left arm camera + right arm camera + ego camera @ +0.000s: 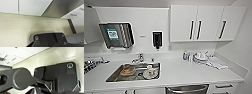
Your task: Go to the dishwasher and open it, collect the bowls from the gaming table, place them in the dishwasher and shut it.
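Grippers first: you can't tell from either wrist view whether their fingers are spread or pressed together. Your left wrist camera looks past dark robot hardware at a pale floor [16,28], with white cabinet fronts [28,6] beyond it and a steel panel [65,7] running aslant beside them. It looks like the dishwasher front, though you can't be sure from that view. Your right wrist camera shows the jointed bar and dark plate over the same pale floor, with white drawer fronts [11,55] far off.

From the head view, the dishwasher [187,89] sits under the counter [184,71], at the near edge and a little right of centre. You see just its top strip: steel front with a bar handle whose long axis runs left to right, parallel to the counter edge. The front faces you and looks shut.

Left of it, set into the counter, is a steel sink [115,76] with dishes in it, among them a white bowl [150,72] and something orange-brown [127,70]. A tap [137,59] stands behind it. Far right on the counter sit a small bottle [185,55], a pile of white crockery [200,57] and a cloth [216,62].

On the wall you have a towel dispenser [116,35] at left, a dark soap dispenser [157,39] in the middle and white cupboards [206,23] at right. Drawers [224,87] lie right of the dishwasher.
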Available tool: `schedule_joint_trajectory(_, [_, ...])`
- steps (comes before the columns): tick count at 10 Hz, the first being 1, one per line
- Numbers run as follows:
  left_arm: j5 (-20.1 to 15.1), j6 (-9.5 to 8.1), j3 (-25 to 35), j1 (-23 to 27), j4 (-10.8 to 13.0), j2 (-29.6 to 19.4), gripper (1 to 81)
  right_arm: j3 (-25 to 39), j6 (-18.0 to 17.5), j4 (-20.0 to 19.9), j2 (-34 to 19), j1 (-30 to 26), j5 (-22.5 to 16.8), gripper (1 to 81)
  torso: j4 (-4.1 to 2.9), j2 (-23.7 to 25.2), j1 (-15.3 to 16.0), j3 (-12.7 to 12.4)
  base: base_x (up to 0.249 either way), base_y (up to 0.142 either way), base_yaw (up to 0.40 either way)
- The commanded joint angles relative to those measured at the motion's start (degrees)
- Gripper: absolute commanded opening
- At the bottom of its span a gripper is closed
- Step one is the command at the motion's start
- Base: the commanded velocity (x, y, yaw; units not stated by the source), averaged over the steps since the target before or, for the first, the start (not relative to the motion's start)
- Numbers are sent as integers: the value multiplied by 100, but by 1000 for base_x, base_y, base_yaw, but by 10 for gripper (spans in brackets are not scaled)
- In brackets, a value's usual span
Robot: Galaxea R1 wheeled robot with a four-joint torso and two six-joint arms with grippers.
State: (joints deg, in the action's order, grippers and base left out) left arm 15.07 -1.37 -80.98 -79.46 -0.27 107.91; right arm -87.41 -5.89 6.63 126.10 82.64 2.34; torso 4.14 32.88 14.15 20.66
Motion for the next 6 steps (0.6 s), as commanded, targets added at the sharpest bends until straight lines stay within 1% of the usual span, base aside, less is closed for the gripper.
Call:
schedule_joint_trajectory(1, [-285,-136,1040,1172,53,-1069,811,190,-123,-83,-363,-428,-199,811,0,553,356,0,0,0,0])
schedule_joint_trajectory(2, [-721,-145,1241,1522,27,-1104,811,260,-140,-83,-468,-497,-190,811,0,728,465,536,0,0,0])
schedule_joint_trajectory(3, [-935,-145,1322,1857,-8,-1122,811,339,-193,-83,-539,-611,-190,811,0,907,579,552,0,0,0])
schedule_joint_trajectory(4, [-1407,-153,1488,2182,-34,-1192,811,557,-351,-74,-722,-700,-191,811,0,1051,668,617,0,0,0])
schedule_joint_trajectory(6, [-1920,-285,1717,2781,-35,-1342,811,884,-378,-83,-908,-928,-199,811,0,1414,898,954,0,0,0])
